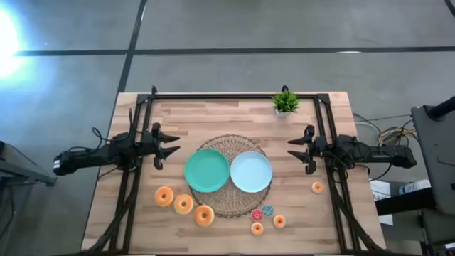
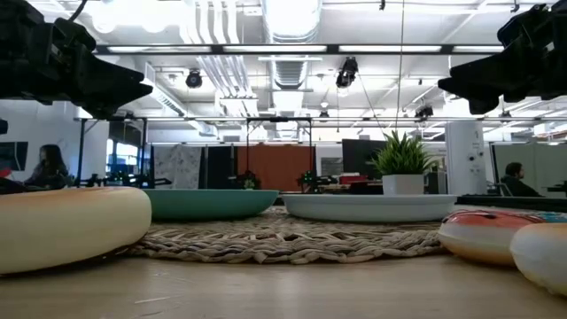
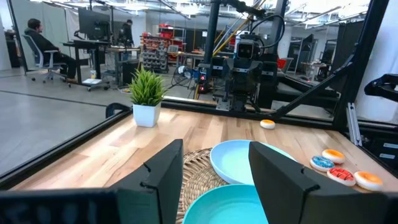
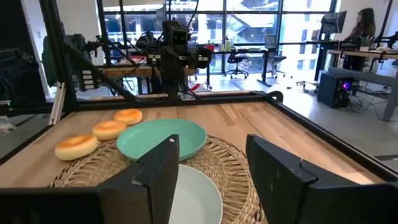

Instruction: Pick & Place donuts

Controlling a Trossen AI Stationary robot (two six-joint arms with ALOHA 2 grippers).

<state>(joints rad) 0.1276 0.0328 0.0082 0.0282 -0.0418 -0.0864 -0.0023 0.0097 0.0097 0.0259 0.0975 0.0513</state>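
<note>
Three larger orange-tan donuts lie in a slanting row near the table's near-left part, seen in the right wrist view as donuts. Several small donuts lie near the mat's near-right side; one small orange donut sits alone toward the right. A green plate and a light-blue plate rest on a round woven mat. My left gripper hovers open left of the green plate. My right gripper hovers open right of the blue plate. Both hold nothing.
A small potted plant stands at the table's far edge, right of centre. A black frame runs along the table's far and side edges. People sit at desks in the room beyond. Bare wood lies between the mat and the far edge.
</note>
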